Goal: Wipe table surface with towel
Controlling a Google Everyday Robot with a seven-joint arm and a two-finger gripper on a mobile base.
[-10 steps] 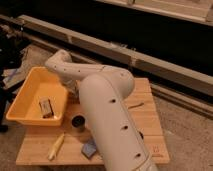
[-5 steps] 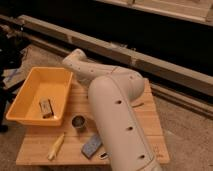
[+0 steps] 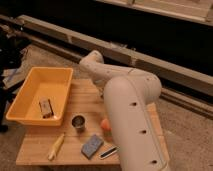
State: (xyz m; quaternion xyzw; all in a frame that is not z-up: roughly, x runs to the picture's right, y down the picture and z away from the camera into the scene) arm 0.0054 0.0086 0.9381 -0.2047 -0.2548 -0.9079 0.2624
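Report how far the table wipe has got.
Done: nothing visible; no towel shows on the table. In hand: the arm stretches over the table, hiding the gripper. Left: the whole wipe, around the bin, cup, sponge and banana.

**Worktop count: seven loose things, one arm**

One wooden worktop [image 3: 85, 100] carries one yellow bin [image 3: 48, 70] with one brown block [image 3: 46, 107] inside. Outside the bin lie one metal cup [image 3: 78, 123], one long yellow item [image 3: 56, 146], one grey-blue pad [image 3: 92, 145], one dark bar [image 3: 108, 152] and one orange object [image 3: 105, 124], partly hidden. One white arm [image 3: 132, 120] crosses the worktop; its one gripper is out of sight.
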